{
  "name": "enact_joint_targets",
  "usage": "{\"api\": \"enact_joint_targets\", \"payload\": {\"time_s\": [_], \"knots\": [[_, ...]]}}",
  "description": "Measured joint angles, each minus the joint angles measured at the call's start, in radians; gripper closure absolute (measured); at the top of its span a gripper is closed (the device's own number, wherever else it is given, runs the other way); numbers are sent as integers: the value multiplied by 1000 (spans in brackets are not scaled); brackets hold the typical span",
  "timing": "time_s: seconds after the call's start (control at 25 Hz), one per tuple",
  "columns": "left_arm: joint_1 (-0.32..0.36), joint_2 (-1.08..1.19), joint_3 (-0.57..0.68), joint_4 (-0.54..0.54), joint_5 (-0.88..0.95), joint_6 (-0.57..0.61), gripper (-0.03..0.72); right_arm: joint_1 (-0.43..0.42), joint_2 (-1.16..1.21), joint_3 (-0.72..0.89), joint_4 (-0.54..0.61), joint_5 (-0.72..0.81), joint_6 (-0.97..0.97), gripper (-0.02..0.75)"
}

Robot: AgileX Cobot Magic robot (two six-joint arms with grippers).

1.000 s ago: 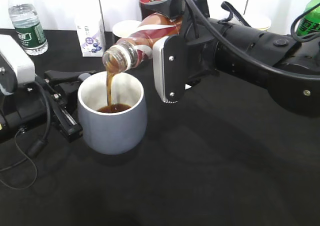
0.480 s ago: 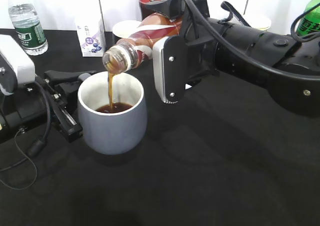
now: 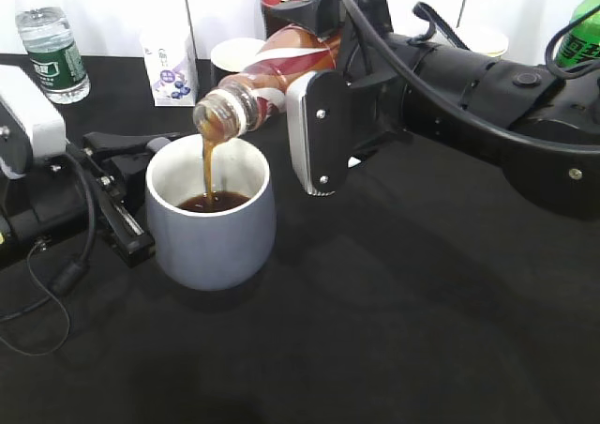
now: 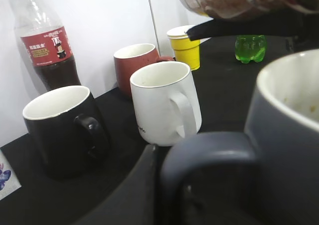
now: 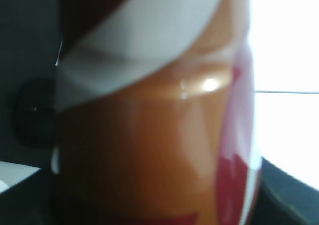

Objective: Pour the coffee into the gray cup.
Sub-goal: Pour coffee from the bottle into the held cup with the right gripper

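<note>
The gray cup (image 3: 211, 236) is held above the black table, left of middle, with brown coffee pooled inside. My right gripper (image 3: 314, 114) is shut on the coffee bottle (image 3: 272, 72) and holds it tipped, mouth down-left over the cup. A thin brown stream (image 3: 208, 166) falls into the cup. My left gripper (image 3: 131, 185) is shut on the cup's handle; in the left wrist view the handle (image 4: 209, 160) sits against a dark finger (image 4: 134, 190) and the cup wall (image 4: 289, 135) fills the right. The bottle label (image 5: 154, 110) fills the right wrist view.
Behind stand a water bottle (image 3: 52, 44), a small milk carton (image 3: 169, 63), a cola bottle (image 4: 47, 51), a black mug (image 4: 62, 128), a white mug (image 4: 167, 108), a red mug (image 4: 134, 63), a yellow cup (image 4: 187, 46) and a green bottle (image 3: 581, 30).
The stream keeps falling and the coffee level in the cup has risen a little. The bottle is tipped very slightly more. The left arm has not moved.
</note>
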Motion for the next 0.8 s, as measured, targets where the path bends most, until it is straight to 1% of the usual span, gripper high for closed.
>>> {"api": "enact_joint_targets", "payload": {"time_s": [0.8], "knots": [[0, 0, 0, 0, 3, 2, 647, 0, 0, -1, 0, -23, -20, 211]]}}
